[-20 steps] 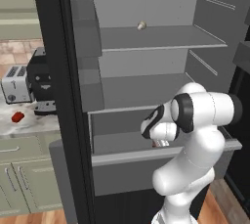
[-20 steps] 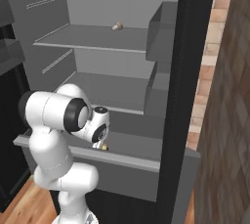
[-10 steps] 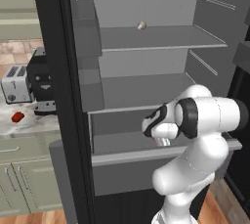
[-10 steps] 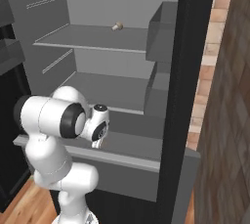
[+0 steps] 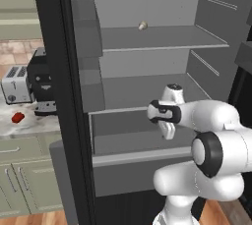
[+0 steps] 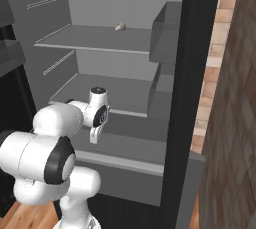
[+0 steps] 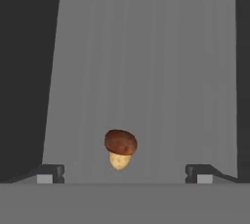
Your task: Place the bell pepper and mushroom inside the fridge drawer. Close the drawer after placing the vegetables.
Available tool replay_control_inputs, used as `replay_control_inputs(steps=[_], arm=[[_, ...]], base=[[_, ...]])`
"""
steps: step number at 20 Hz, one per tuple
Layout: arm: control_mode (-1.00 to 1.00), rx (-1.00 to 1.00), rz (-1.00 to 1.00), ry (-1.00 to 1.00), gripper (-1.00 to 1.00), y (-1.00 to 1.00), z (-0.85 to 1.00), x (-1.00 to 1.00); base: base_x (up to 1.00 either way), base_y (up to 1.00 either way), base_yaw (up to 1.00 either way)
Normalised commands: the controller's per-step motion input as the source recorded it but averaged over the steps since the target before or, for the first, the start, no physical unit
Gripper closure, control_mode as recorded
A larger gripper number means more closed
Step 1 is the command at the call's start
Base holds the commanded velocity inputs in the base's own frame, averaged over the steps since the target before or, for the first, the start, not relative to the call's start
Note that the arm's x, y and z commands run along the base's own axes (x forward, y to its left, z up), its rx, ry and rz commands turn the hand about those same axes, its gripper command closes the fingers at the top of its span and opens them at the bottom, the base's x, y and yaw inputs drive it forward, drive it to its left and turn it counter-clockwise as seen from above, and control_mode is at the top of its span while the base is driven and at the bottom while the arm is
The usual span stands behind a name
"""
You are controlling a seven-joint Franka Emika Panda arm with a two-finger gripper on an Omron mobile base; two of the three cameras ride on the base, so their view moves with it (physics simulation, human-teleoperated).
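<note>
The fridge drawer [image 5: 142, 174] [image 6: 122, 167] stands pulled out at the bottom of the black fridge. The mushroom [image 7: 120, 148], brown cap over a pale stem, lies on the drawer's grey floor [image 7: 146, 71]. My gripper [image 5: 167, 131] [image 6: 94, 136] [image 7: 124, 174] hangs over the drawer, pointing down into it. It is open, with the fingers spread wide, nothing between them, and the mushroom below them. The red bell pepper [image 5: 17, 117] rests on the counter to the left of the fridge, far from the gripper.
A small tan object [image 5: 142, 25] [image 6: 120, 26] sits on the upper fridge shelf. A toaster [image 5: 15, 85] and a black appliance [image 5: 42, 86] stand on the counter behind the pepper. The fridge's black door edge [image 5: 59, 96] separates counter and drawer. Brick wall at right [image 6: 235, 123].
The hand has risen a little above the drawer and the elbow has swung outward. The mushroom, at the fingertips a second ago, now lies loose in the drawer.
</note>
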Motion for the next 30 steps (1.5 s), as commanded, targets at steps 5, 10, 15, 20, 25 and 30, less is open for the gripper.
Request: replay_control_inputs(steps=[5,10,15,20,25,30], arm=[[-1.00,0.00,-0.06,0.00,-1.00,0.07,1.00,-0.23],[-1.00,0.00,-0.13,0.00,-1.00,0.10,0.94,-0.51],[-1.00,0.00,-0.23,0.00,-1.00,0.04,0.59,-0.83],[-1.00,0.00,-0.29,0.00,-1.00,0.01,0.53,-0.85],[-1.00,0.01,-0.31,0.01,-1.00,0.00,0.35,-0.72],[-1.00,0.00,-0.21,0.00,-1.00,0.00,0.10,-0.32]], base=[[0.00,0.00,0.00],[0.00,0.00,0.00],[0.00,0.00,0.00],[0.00,0.00,0.00],[0.00,0.00,0.00],[0.00,0.00,0.00]])
